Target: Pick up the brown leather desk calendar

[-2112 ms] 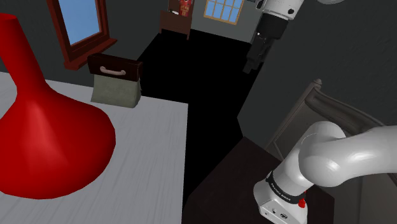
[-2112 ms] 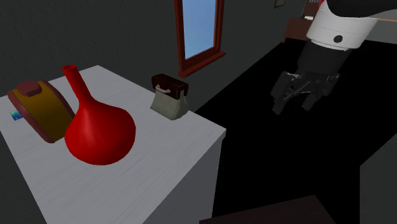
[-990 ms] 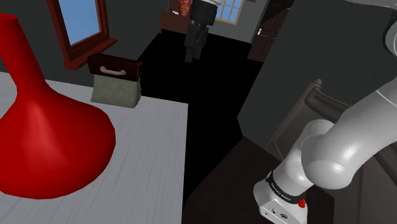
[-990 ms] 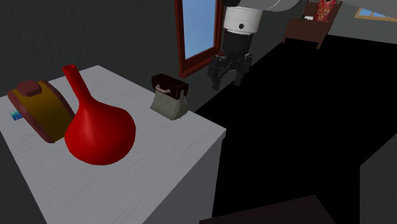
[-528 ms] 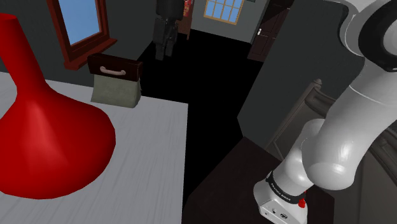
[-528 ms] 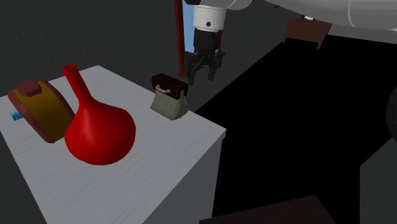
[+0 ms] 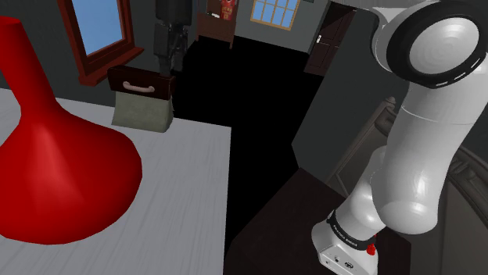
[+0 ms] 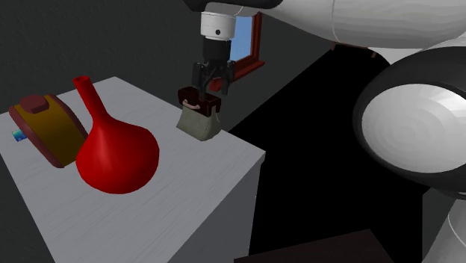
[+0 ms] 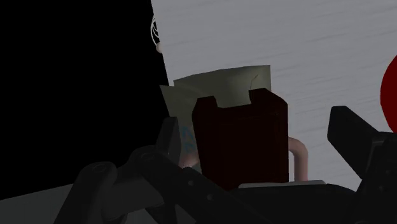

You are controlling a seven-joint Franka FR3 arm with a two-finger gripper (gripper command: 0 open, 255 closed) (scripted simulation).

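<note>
The desk calendar point(image 7: 142, 98) has a dark brown top with a pale loop handle and a grey-green base. It stands upright near the far corner of the white table point(image 7: 184, 195). My gripper point(image 7: 166, 70) hangs just above its brown top, pointing down. In the second exterior view the gripper point(image 8: 210, 88) sits right over the calendar point(image 8: 199, 118). In the wrist view the calendar point(image 9: 238, 137) lies between the gripper's point(image 9: 257, 137) spread black fingers point(image 9: 348, 130), which do not touch it. The gripper is open.
A large red flask-shaped vase point(image 8: 112, 153) stands on the table near the calendar, and a brown-and-yellow object point(image 8: 48, 127) lies beyond it. A red-framed window point(image 7: 98, 31) is behind the table. A black area point(image 7: 258, 117) lies past the table's edge.
The arm has swung from out over the black area toward the table, and the gripper now hangs directly over the calendar. The calendar and vase have not moved.
</note>
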